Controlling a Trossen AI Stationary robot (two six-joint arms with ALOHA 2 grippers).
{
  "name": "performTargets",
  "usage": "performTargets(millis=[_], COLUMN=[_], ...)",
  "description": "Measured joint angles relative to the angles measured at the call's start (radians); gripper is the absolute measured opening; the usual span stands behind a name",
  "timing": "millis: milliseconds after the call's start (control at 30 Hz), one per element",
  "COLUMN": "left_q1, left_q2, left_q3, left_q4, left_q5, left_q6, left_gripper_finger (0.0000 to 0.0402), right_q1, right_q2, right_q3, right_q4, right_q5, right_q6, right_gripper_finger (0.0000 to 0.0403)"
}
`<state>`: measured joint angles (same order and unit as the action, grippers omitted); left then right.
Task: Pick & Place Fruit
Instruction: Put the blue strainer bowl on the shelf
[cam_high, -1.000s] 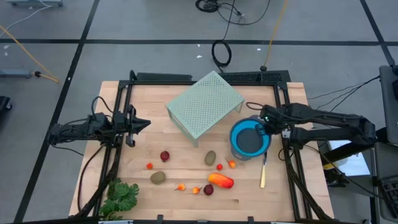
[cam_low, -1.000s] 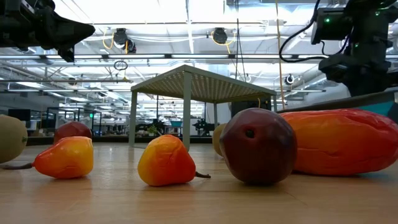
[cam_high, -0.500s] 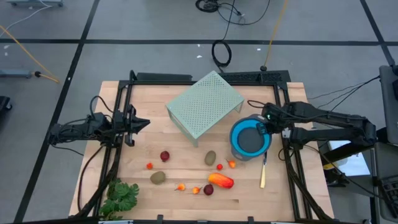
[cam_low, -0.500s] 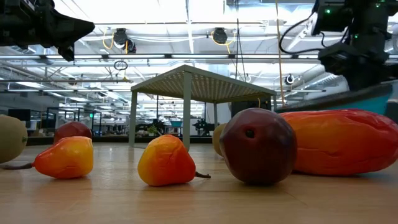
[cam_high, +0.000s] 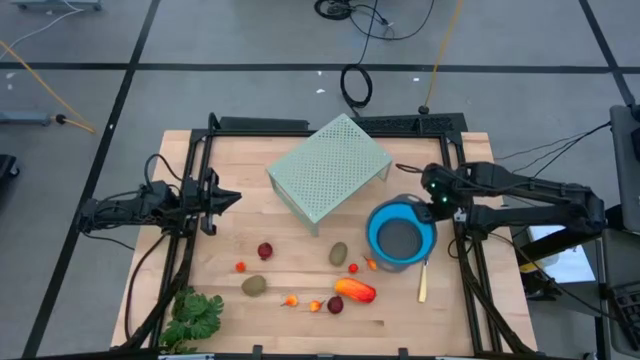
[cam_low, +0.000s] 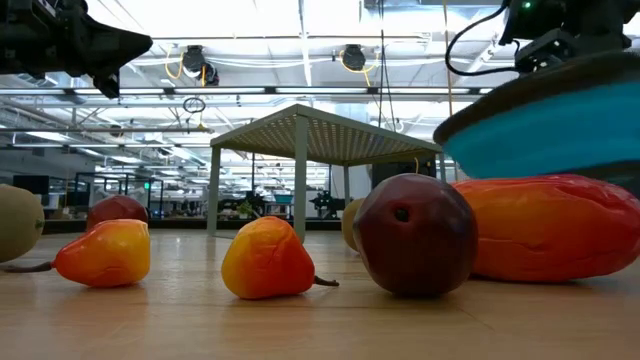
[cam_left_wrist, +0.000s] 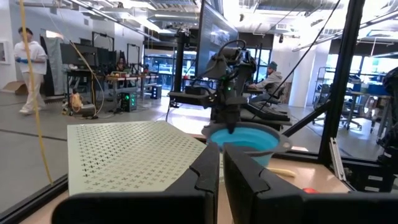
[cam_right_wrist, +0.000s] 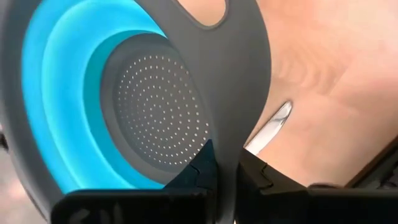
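Fruit (cam_high: 354, 290), long piece lengthwise left-right

Bright overhead lights, ceiling glare in low view, foreground fruit (cam_low: 415, 235) blurry, soft shadows

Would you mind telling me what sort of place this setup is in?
Probably an open robotics lab or workshop: exposed ceiling ducts and lights, workbenches with equipment behind the wooden table, and cables trailing across the floor.
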<state>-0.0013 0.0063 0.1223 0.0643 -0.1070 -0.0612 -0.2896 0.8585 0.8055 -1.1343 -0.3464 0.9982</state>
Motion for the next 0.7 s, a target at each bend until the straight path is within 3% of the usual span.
performTargets(millis=[233,700], left_q1=[0.0,0.0], left_q2=[0.0,0.0], left_q3=[0.0,0.0], left_q4=[0.0,0.0], left_q5=[0.0,0.0], left_q6=[0.0,0.002], left_gripper_finger=[0.0021,0.0021], right_q1=[0.09,0.284], right_q2=[0.0,0.0], right_q3=[0.0,0.001], right_q4=[0.055,0.359], right_q5=[-0.024,0.008], right_q6=[0.052,0.231], right_gripper_finger=[0.0009,0.001])
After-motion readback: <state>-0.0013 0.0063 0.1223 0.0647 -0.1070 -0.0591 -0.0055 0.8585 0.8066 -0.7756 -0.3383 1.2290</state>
